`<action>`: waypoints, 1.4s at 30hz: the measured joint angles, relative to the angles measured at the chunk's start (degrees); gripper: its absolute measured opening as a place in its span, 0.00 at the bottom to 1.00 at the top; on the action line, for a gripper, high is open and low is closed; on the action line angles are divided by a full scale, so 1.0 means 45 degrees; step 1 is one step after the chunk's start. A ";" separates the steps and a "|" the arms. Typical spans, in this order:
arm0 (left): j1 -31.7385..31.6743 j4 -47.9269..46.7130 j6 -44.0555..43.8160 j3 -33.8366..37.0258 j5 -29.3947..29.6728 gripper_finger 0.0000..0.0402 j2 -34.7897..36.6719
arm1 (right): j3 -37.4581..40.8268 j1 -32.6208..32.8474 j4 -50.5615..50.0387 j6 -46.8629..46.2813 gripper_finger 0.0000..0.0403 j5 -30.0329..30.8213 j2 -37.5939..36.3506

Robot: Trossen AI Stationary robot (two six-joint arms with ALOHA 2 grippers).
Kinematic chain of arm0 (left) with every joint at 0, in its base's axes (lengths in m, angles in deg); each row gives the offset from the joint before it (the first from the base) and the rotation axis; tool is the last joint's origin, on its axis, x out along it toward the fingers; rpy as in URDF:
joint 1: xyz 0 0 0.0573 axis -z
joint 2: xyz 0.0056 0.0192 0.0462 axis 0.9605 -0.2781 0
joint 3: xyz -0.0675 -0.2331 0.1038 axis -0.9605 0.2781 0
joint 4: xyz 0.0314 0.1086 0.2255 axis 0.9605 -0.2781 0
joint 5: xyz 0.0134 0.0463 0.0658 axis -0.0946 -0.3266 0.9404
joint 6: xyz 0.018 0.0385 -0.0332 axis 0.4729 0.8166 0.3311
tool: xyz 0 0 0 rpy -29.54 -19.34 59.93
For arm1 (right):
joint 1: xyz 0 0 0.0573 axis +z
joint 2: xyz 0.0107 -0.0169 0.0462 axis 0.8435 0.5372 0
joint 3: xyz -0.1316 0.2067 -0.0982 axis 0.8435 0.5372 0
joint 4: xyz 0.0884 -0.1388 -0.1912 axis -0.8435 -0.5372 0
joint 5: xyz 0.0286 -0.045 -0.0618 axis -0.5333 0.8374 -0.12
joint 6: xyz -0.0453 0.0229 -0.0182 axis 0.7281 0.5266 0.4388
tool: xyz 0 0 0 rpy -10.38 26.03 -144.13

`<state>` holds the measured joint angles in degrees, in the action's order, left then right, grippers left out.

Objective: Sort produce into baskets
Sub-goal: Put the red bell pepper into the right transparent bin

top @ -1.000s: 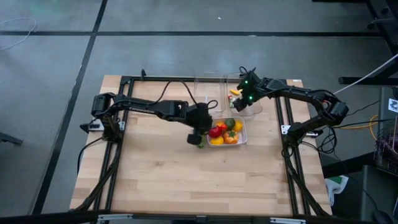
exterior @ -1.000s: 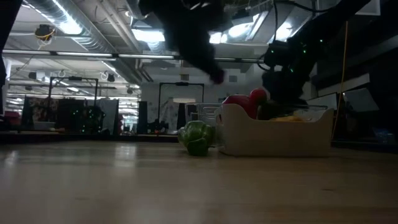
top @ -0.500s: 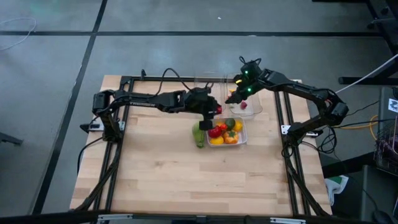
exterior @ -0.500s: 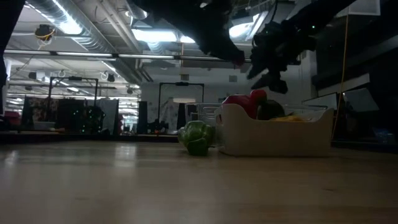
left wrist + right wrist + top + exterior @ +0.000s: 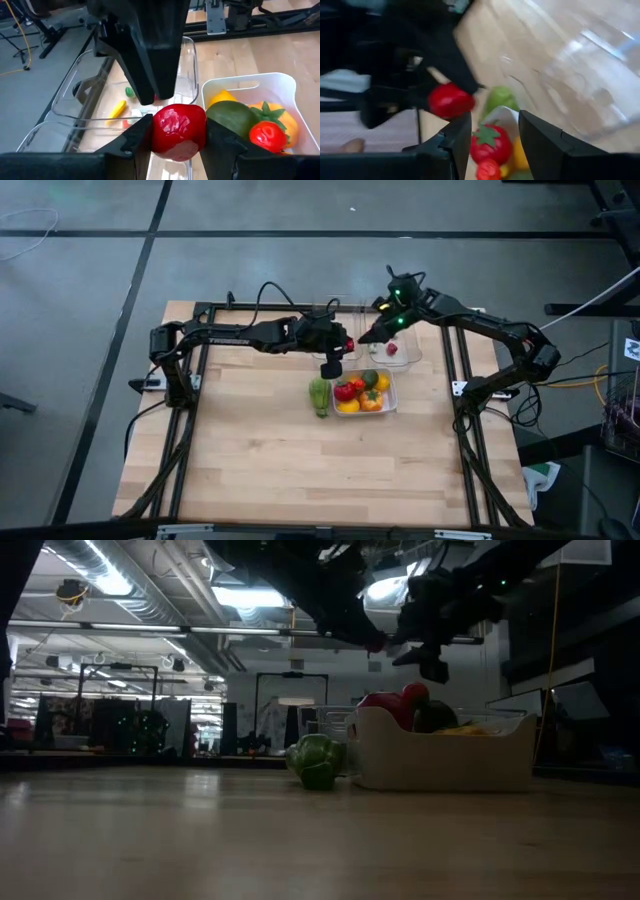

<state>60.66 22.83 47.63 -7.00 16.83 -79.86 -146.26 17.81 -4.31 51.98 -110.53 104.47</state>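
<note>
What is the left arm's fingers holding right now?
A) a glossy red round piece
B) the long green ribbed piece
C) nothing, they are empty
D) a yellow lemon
A: in the left wrist view the left gripper has its fingers closed on either side of a glossy red round piece, lifted above the clear baskets; the green ribbed piece lies on the table beside the white basket.

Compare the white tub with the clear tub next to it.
The white tub is opaque; the clear tub is see-through. The white tub is crowded with big pieces, a tomato among them; the clear tub holds only a few small bits, such as a yellow piece. Both are rectangular with rounded corners, side by side on the table.
</note>
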 joint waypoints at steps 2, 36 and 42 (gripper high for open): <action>0.0000 0.0005 0.0011 0.0000 0.0000 0.35 0.0000 | 0.0000 0.0134 0.0461 0.0005 0.41 -0.0401 0.0000; 0.0087 -0.0425 -0.0139 0.0044 0.0000 0.35 0.0000 | 0.0010 0.2103 0.1607 -0.3121 0.41 0.1510 -0.0017; 0.0087 -0.0423 -0.0141 0.0029 -0.0048 0.35 0.0000 | 0.0010 0.2103 0.1548 -0.3506 0.41 0.1501 -0.0005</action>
<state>61.05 20.93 46.99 -6.87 16.61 -79.86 -146.22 27.27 2.66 36.21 -103.77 104.45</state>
